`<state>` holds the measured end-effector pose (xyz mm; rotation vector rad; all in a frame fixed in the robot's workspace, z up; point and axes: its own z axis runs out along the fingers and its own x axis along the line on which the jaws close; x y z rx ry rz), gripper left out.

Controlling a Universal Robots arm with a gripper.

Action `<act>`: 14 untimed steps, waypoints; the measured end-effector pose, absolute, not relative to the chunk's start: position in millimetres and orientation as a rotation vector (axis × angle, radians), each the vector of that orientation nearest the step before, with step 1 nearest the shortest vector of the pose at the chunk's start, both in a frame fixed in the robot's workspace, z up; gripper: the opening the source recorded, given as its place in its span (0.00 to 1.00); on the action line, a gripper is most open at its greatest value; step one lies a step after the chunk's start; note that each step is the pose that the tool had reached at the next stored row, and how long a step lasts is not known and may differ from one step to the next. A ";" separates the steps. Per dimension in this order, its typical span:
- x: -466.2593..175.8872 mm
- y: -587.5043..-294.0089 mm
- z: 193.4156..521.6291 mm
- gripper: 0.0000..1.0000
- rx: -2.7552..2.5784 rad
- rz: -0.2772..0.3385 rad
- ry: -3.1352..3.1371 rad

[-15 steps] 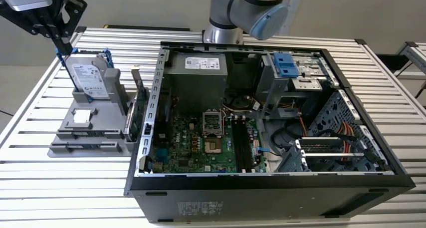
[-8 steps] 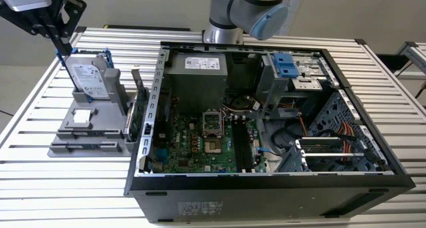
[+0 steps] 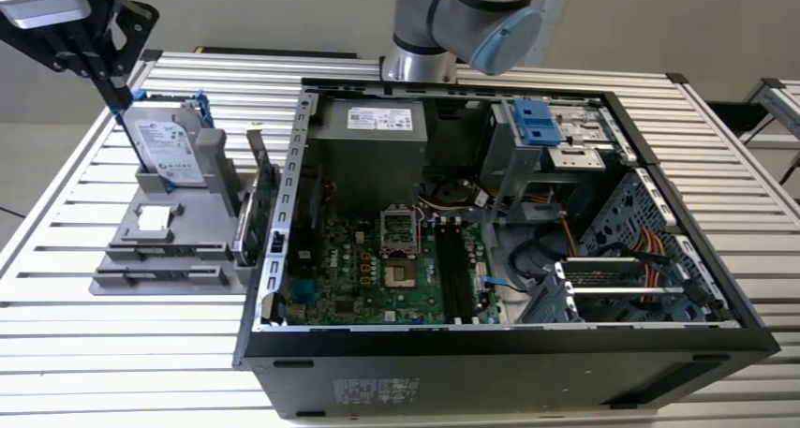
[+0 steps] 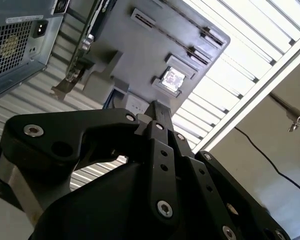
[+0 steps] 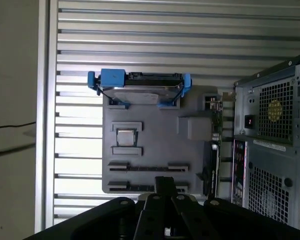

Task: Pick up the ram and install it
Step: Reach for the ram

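Observation:
My gripper (image 3: 100, 65) hangs high at the exterior view's left, above the back of a grey parts holder (image 3: 163, 255). Its fingers look shut on nothing, their narrow dark tips pointing down toward the holder. In both wrist views nothing sticks out from between the closed black fingers (image 5: 152, 202). Two long slots (image 5: 140, 169) on the holder hold ram sticks. The open computer case (image 3: 269, 259) lies to the exterior view's right, its motherboard (image 3: 375, 269) and dark memory slots (image 3: 456, 271) exposed.
A silver hard drive (image 3: 169, 147) with blue rails stands upright in the holder, close under the gripper. A green expansion card (image 3: 259, 208) stands between holder and case. A small square chip (image 3: 153, 219) lies in the holder. The arm's base (image 3: 419, 35) rises behind the case. Slatted table (image 3: 112, 353) all around.

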<state>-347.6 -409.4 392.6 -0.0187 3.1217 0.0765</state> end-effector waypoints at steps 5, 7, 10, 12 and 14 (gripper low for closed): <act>-347.6 -416.4 392.6 0.00 -0.019 0.077 3.122; -347.6 -419.3 392.6 0.00 -0.019 0.077 3.122; -347.6 -423.5 392.6 0.00 -0.018 0.077 3.122; -347.6 -426.5 392.6 0.00 -0.017 0.077 3.122; -347.7 -429.5 392.6 0.00 -0.016 0.078 3.122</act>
